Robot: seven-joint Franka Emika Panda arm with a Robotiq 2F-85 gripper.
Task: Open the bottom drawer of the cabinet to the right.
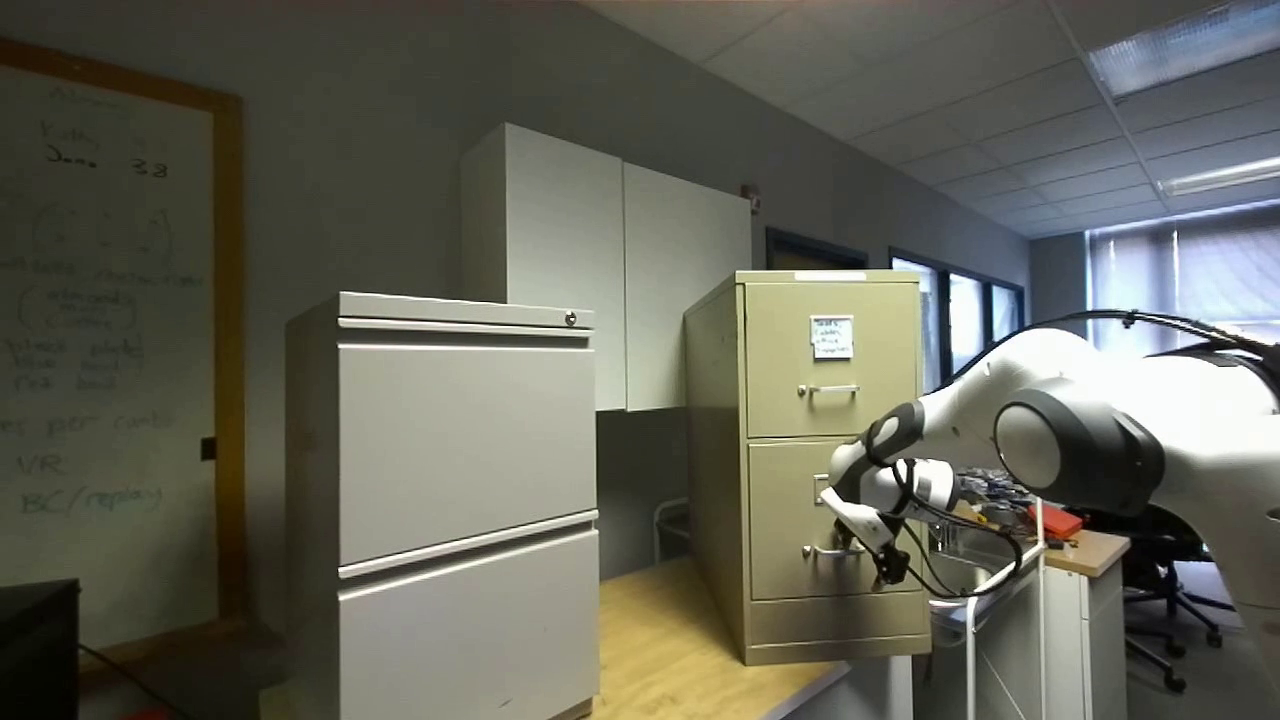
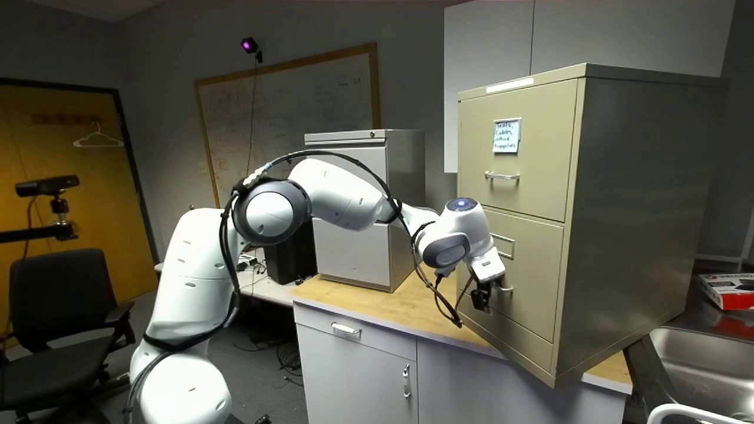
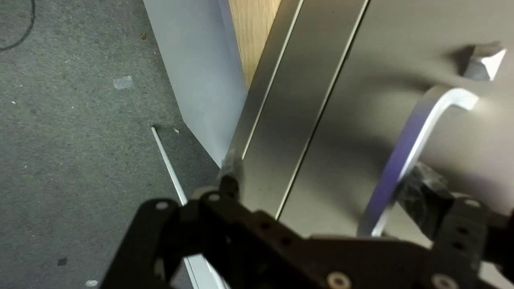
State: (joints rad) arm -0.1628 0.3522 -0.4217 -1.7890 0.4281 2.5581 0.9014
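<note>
The cabinet (image 1: 715, 450), tall and beige-tan, stands on a wooden counter; it also shows in an exterior view (image 2: 636, 224). Its bottom drawer (image 1: 780, 500) is flush with the cabinet, also in an exterior view (image 2: 539, 277) and the wrist view (image 3: 361, 108). The metal handle (image 3: 395, 168) runs between my open fingers. My gripper (image 3: 327, 178) is at the drawer front, also in both exterior views (image 1: 868, 552) (image 2: 482, 294). One film-wrapped finger is close against the handle's upper side; I cannot tell if it touches. The other finger is just past the handle, above the cabinet's base strip. The handle's near end is hidden by the gripper.
The upper drawer (image 1: 780, 350) with a white label card is closed above my wrist. A light-grey two-drawer cabinet (image 1: 465, 440) stands beside the tan cabinet on the wooden counter (image 1: 650, 625). A sink (image 2: 707, 365) and a red-white box (image 2: 730, 291) are on the far side.
</note>
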